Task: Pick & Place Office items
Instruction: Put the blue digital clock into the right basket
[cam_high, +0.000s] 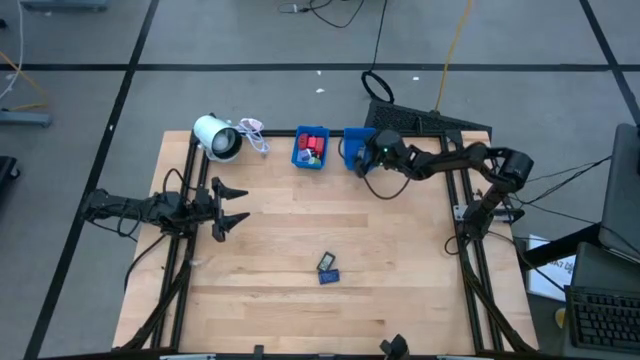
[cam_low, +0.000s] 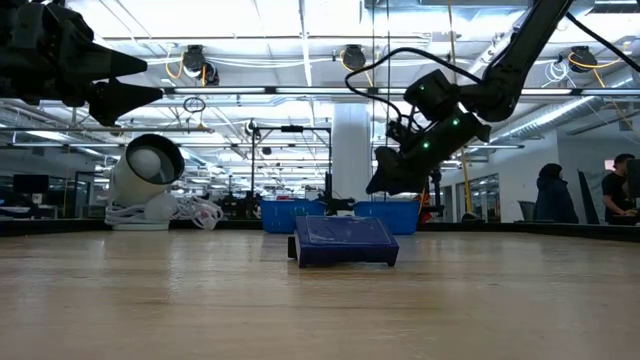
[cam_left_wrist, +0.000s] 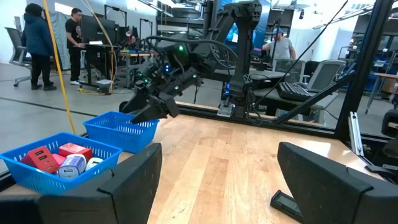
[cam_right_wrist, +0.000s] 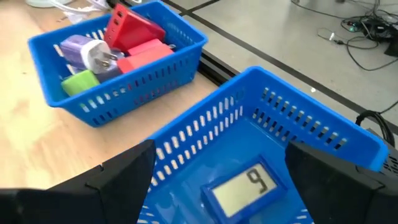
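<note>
My right gripper (cam_right_wrist: 217, 180) (cam_high: 362, 155) hangs open over the right blue bin (cam_right_wrist: 323, 124). A small blue-framed piece with a white face (cam_right_wrist: 245, 186) lies on that bin's floor between the fingers, and neither finger touches it. The left blue bin (cam_right_wrist: 155, 62) (cam_high: 311, 147) holds red, purple and green pieces (cam_right_wrist: 127, 37). Two loose pieces lie flat on the table's near middle, a dark one (cam_high: 326, 262) and a blue one (cam_high: 329, 277) (cam_low: 343, 240). My left gripper (cam_high: 228, 205) (cam_left_wrist: 217, 180) waits open above the table's left side.
A white lamp with a white cord (cam_high: 252, 132) stands at the far left corner. The bare wooden table (cam_high: 300, 220) stretches between the bins and the two loose pieces. People stand in the room beyond the table (cam_left_wrist: 37, 43).
</note>
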